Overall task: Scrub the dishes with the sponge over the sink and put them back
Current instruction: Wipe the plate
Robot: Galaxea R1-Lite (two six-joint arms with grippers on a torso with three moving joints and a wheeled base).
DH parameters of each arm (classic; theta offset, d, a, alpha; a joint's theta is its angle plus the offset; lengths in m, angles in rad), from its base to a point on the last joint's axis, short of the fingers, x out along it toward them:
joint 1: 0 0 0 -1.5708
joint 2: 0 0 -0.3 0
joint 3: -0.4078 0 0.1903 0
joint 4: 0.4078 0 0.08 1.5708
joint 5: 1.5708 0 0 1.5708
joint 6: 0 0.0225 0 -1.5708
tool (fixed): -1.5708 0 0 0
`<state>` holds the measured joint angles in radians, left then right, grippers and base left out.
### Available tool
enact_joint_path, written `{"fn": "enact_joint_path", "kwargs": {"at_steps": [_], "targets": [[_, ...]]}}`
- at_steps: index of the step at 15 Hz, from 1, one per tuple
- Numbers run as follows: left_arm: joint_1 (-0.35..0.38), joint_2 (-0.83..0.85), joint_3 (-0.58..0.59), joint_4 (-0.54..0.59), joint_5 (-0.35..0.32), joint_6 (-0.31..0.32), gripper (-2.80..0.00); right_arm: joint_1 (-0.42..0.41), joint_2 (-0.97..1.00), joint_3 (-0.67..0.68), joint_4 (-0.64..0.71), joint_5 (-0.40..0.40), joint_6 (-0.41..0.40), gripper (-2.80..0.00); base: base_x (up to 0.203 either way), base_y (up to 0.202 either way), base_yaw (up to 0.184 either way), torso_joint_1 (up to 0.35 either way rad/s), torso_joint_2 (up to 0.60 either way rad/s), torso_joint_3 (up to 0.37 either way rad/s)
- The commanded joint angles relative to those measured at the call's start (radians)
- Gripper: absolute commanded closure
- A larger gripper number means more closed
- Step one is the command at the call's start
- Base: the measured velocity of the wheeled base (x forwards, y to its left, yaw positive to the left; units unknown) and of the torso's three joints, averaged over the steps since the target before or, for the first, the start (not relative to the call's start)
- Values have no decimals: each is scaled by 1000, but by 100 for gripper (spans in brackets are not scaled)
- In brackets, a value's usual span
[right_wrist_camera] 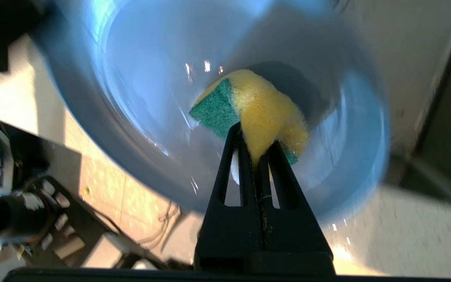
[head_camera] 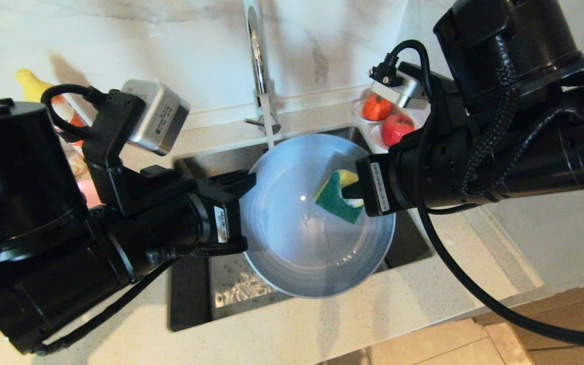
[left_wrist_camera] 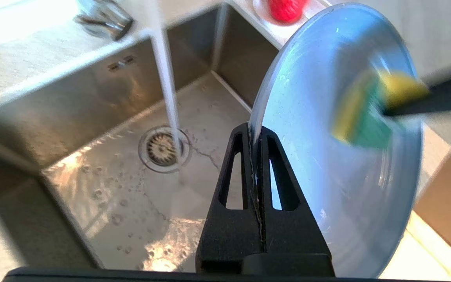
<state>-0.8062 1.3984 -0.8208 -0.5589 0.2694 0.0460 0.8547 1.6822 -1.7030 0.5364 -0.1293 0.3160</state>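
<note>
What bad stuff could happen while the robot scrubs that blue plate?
1. The left gripper holds the blue plate only by a thin bit of its wet rim, tilted over the sink. A hard push from the sponge might make it slip and fall in.
2. The right gripper pinches just one edge of the sponge, so it could pull loose.
3. The water is running, so it may splash onto the counter.

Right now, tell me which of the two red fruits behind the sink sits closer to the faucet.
The orange-red fruit, the one farther back. It lies nearer the faucet than the deeper red fruit, which sits closer to the right gripper.
</note>
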Motion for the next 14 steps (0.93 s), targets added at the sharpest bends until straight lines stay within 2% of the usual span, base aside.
{"fn": "enact_joint_path", "kwargs": {"at_steps": [1, 5, 10, 12, 14], "targets": [[22, -4, -14, -4, 2, -2, 0, 8, -48, 82, 3, 0, 0, 0, 0, 0, 0, 0, 0, 0], [41, 9, -14, 4, 8, -28, 0, 60, -112, 166, -1, 1, 0, 0, 0, 0, 0, 0, 0, 0], [45, 78, -11, 10, 84, -68, 0, 85, -252, 151, 5, 29, -42, 0, 0, 0, 0, 0, 0, 0], [44, 110, -11, 16, 101, -103, 0, 93, -301, 142, 11, 39, -51, 0, 0, 0, 0, 0, 0, 0], [45, 129, 5, 78, 103, -154, 0, 93, -334, 146, 14, 42, -58, 0, 0, 0, 0, 0, 0, 0]]}}
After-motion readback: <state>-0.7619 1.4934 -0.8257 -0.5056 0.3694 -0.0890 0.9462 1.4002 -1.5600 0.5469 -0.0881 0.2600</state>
